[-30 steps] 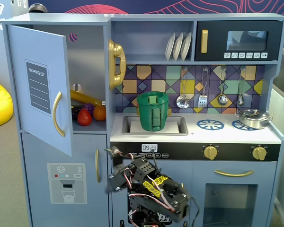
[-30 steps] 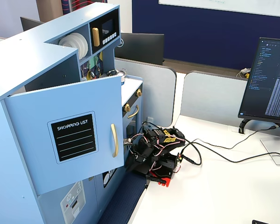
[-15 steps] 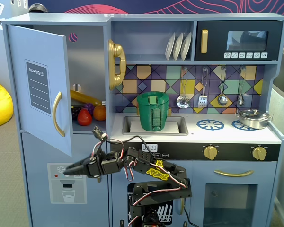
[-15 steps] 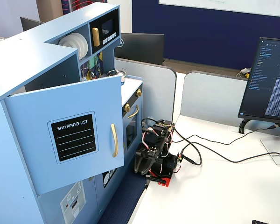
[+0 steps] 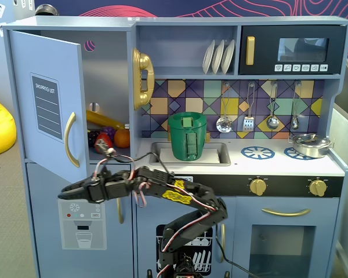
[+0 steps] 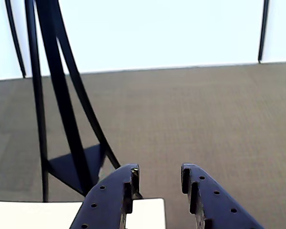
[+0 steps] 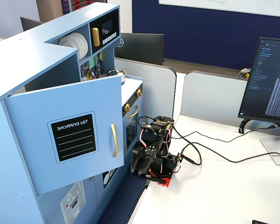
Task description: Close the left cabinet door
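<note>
Grey carpet lies beyond the narrowly parted, empty tool (image 6: 158, 179); left cabinet door (image 5: 46, 113) stands ajar beside it.

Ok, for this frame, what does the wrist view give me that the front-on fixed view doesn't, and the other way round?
Only the wrist view shows the carpet floor, a black chair frame and the open gap between the fingertips. Only a fixed view shows the left cabinet door swung open, the toy food on the shelf behind it, and the green pot in the sink. Both show the gripper, which holds nothing.
</note>
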